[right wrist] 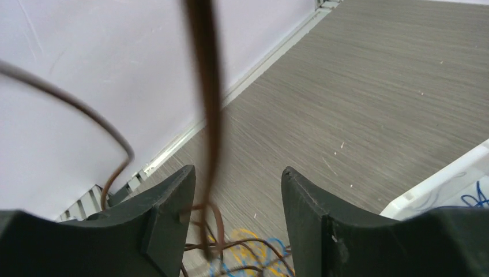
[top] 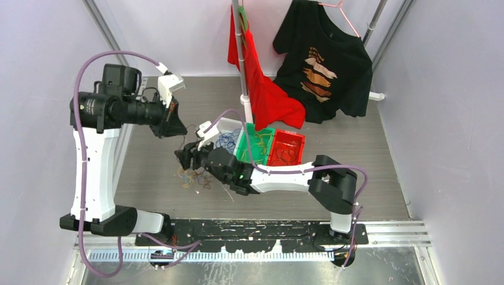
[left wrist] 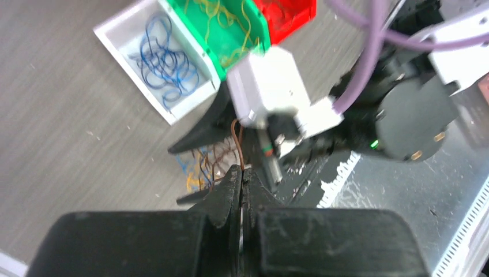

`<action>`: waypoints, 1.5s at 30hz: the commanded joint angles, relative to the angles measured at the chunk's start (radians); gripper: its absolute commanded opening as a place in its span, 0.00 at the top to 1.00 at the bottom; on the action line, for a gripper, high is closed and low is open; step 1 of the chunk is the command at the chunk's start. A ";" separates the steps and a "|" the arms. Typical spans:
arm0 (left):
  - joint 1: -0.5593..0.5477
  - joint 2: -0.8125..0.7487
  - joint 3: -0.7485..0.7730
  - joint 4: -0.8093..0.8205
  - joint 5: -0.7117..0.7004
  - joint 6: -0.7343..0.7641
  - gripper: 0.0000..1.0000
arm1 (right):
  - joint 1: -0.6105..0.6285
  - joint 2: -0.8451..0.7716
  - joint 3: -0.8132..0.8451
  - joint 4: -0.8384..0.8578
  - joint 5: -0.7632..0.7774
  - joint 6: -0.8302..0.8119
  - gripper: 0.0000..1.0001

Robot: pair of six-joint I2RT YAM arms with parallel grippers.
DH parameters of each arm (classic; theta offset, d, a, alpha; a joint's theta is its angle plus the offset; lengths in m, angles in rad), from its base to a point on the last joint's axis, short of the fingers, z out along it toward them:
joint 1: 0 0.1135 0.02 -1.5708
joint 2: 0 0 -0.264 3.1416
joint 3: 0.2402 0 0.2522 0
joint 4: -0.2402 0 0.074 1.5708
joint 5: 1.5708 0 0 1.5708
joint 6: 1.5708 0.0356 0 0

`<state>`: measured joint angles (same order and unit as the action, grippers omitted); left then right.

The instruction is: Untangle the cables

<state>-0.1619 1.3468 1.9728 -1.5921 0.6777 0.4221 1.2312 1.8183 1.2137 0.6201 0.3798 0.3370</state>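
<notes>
No brand or label can be read. A pale printed design is carried on the black T-shirt (top: 324, 65) hung at the back, but any lettering in it is too small to be made out.

The loose heap of cables (top: 193, 178), in blue, yellow and brown, is spread on the grey table (top: 356, 148), just left of three bins and beneath the right claw (right wrist: 237, 173). One brown cable (left wrist: 235, 138) is pinched at the tips of the left claw (left wrist: 241, 180), whose fingers are pressed together. It is seen rising out of the heap. The fingers of the right claw are spread apart. A blurred brown strand is seen running down between them, close to the left finger, with nothing gripped. Whether this is the pinched cable cannot be told.

Blue cables (left wrist: 164, 63) are held in the white bin (left wrist: 124, 57). Yellow ones (left wrist: 230, 17) lie in the green bin (left wrist: 193, 29) beside it. Dark ones (top: 285, 155) are held in the red bin (left wrist: 297, 14).

In the left wrist view, part of the heap is hidden by the black fingers of the right claw. A red cloth (top: 261, 89) is draped from a pole (top: 241, 53) behind the bins.
</notes>
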 commanded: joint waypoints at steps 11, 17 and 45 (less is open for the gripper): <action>-0.004 0.084 0.502 -0.106 0.005 -0.129 1.00 | 0.022 0.068 -0.079 0.091 0.133 -0.039 0.36; -0.003 0.000 0.469 0.111 -0.081 -0.177 1.00 | 0.022 0.057 -0.126 0.091 0.129 -0.017 0.36; -0.004 -0.289 0.207 0.967 -0.520 -0.264 1.00 | 0.013 -0.358 -0.472 0.014 -0.092 -0.045 0.19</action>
<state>-0.1619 1.0389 2.0823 -0.7597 0.2005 0.1665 1.2480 1.5127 0.7948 0.6056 0.3225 0.2863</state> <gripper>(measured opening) 0.007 0.809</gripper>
